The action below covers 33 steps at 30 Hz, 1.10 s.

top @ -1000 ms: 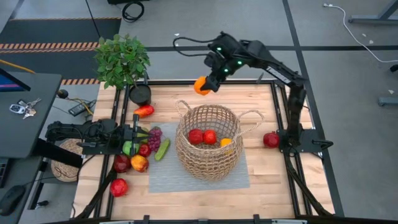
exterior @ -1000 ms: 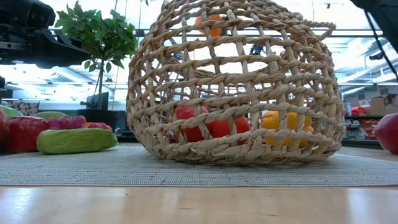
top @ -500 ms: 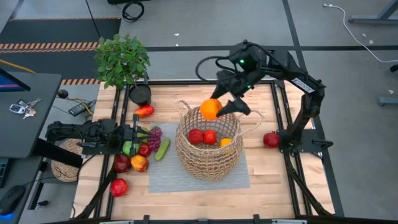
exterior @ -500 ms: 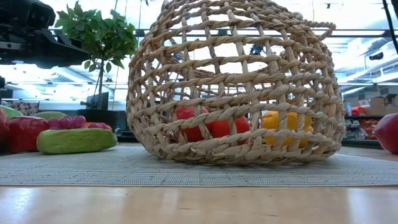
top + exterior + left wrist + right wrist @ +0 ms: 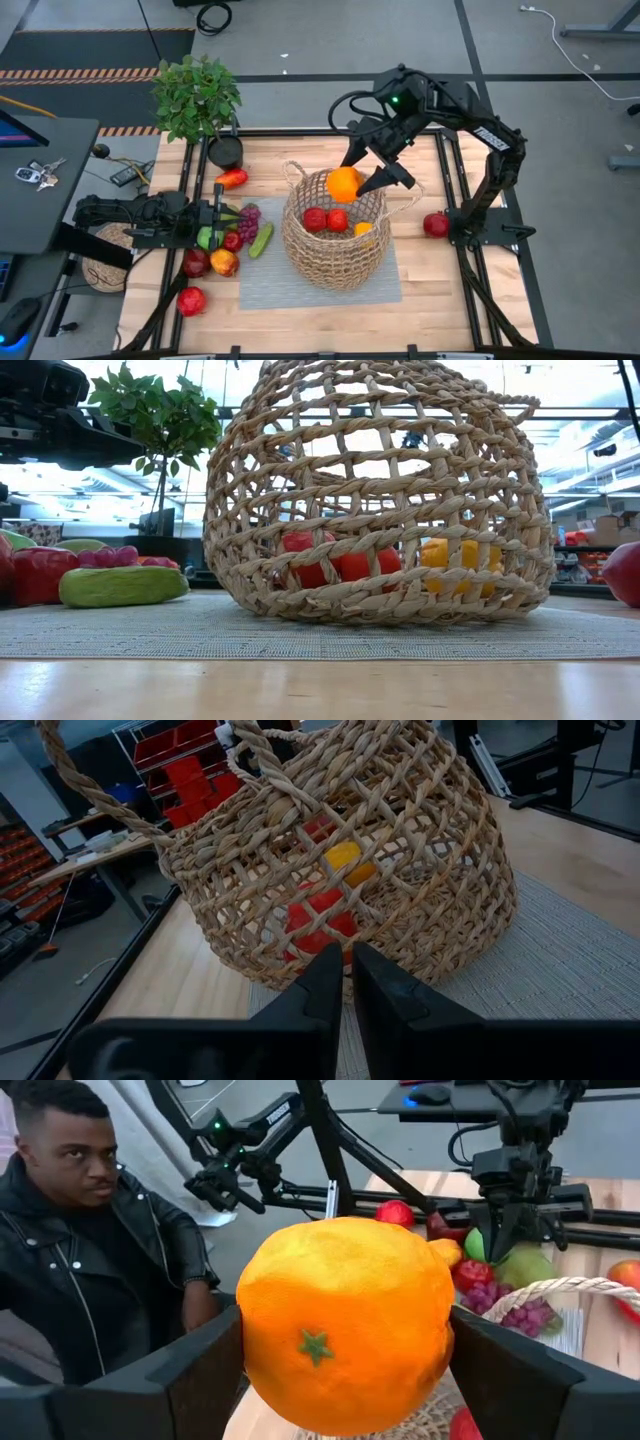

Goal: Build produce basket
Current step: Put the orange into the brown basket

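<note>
The wicker basket (image 5: 335,228) stands on a grey mat and holds two red apples (image 5: 325,219) and a yellow lemon (image 5: 363,229). My right gripper (image 5: 352,178) hangs over the basket's far rim, shut on an orange (image 5: 343,184). My left gripper (image 5: 222,222) rests shut at the table's left, pointing at the basket (image 5: 330,870). Around it lie more produce: a red pepper (image 5: 231,179), grapes (image 5: 248,218), a cucumber (image 5: 261,240) and apples (image 5: 191,300). One red apple (image 5: 435,224) sits by the right arm's base. My right gripper pinches the orange between its two fingers, one finger (image 5: 200,1370) on each opposite side (image 5: 255,1330). The fingers slant down from the table's far right. The orange hangs clear above the basket's far rim, its green stem mark (image 5: 315,1345) facing the wrist.
A potted plant (image 5: 198,100) in a black pot stands at the far left corner. The grey mat (image 5: 260,285) lies under the basket. A person in a dark jacket (image 5: 80,1260) sits beyond the table's near side, and a side desk with keys (image 5: 35,172) stands to the left.
My right gripper has carried the orange from over the table's far edge toward the near edge and a little right, stopping above the basket's far rim. The wrist rolled on the way. The orange stayed between the fingers throughout.
</note>
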Each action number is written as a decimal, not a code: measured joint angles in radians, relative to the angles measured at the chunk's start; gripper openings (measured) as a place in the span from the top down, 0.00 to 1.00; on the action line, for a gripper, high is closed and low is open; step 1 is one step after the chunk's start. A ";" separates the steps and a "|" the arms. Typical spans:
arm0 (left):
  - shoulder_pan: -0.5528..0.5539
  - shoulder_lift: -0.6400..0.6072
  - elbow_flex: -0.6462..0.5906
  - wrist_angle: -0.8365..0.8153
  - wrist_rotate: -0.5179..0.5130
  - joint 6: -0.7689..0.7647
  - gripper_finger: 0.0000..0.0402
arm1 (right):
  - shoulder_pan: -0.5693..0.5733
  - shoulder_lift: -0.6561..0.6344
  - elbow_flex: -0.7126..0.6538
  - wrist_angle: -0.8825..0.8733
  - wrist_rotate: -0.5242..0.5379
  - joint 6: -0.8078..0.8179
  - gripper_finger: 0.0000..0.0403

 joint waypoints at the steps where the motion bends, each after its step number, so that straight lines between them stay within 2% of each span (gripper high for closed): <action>1: 0.000 0.000 0.000 0.000 0.000 0.000 0.91 | 0.000 0.000 0.000 0.000 -0.001 0.000 0.19; 20: 0.000 0.000 0.000 0.000 0.000 0.000 0.92 | 0.000 0.000 -0.012 -0.001 0.015 0.000 0.19; 23: 0.000 0.000 0.000 0.000 0.000 0.000 0.92 | 0.000 0.000 -0.045 -0.005 0.080 0.012 0.19; 28: 0.000 0.000 0.000 0.000 0.000 0.000 0.93 | 0.022 0.001 -0.157 0.000 0.310 0.050 0.19; 33: 0.000 0.000 0.000 0.000 0.000 0.000 0.92 | 0.052 0.001 -0.264 0.004 0.465 0.045 0.19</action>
